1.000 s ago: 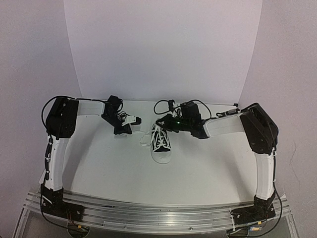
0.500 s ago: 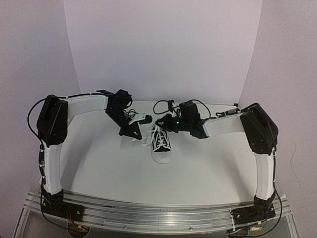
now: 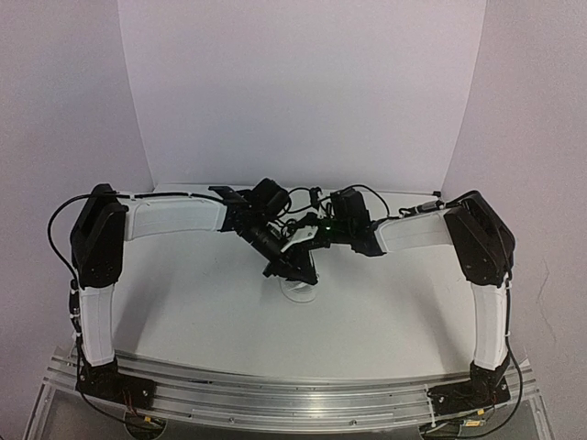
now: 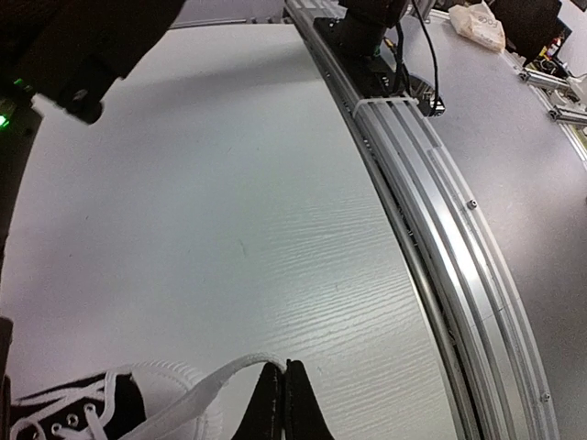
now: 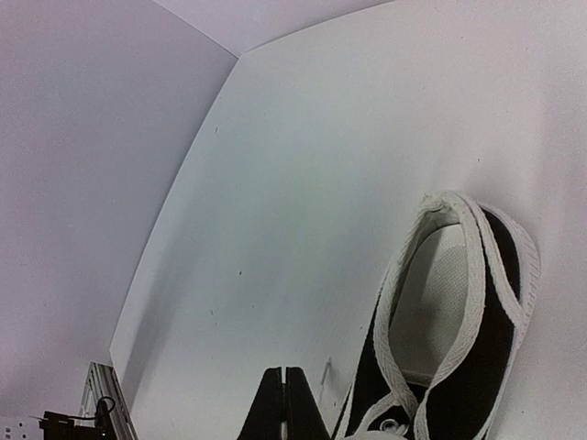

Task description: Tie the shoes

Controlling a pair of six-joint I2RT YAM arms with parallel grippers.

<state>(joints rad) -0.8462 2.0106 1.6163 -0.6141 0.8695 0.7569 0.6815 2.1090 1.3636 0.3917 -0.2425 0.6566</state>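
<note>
Your left gripper [image 4: 282, 390] pinches the flat white lace [image 4: 206, 389] of the small black canvas sneaker [image 3: 299, 290], which sits mid-way on the white table [image 3: 183, 302] beneath both arms. Your right gripper [image 5: 284, 396] is closed, contents unclear. The lace looks limp and slippery, so grip it firmly.

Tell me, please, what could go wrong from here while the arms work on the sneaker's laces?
1. The left gripper, shut on the lace, may drag or tip the sneaker if it pulls, or the lace may slip out.
2. The right gripper sits shut beside the sneaker's opening, and the top view shows both grippers crowded together, so they could collide.
</note>
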